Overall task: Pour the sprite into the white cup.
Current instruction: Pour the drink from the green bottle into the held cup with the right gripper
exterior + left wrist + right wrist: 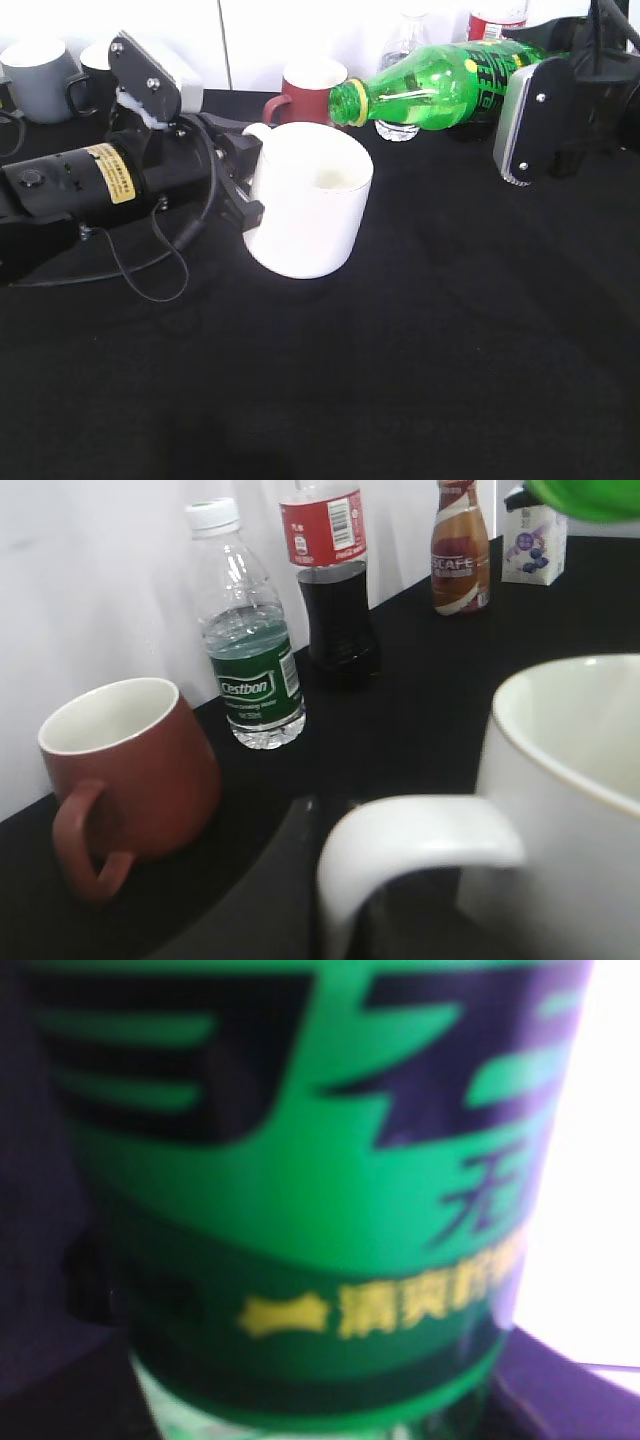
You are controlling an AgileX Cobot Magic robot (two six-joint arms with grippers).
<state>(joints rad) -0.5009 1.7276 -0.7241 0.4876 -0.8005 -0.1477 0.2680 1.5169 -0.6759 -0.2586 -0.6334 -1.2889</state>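
Note:
The white cup (310, 205) is held slightly tipped in the air above the black table, left of centre. My left gripper (245, 175) is shut on its handle (400, 845); the cup's body fills the right of the left wrist view (570, 810). My right gripper (545, 115) is shut on the sprite (450, 85), holding it nearly level in the air. Its open neck points left, just above and behind the cup's rim. The bottle's green label fills the right wrist view (300, 1190), hiding the jaws. The cup holds a pale pool of liquid.
A brick-red mug (305, 90) stands just behind the cup and shows in the left wrist view (130, 770). A grey mug (40, 80) is at the back left. A water bottle (250, 650), a cola bottle (330, 580), a coffee bottle (460, 550) and a small carton (530, 545) line the back wall.

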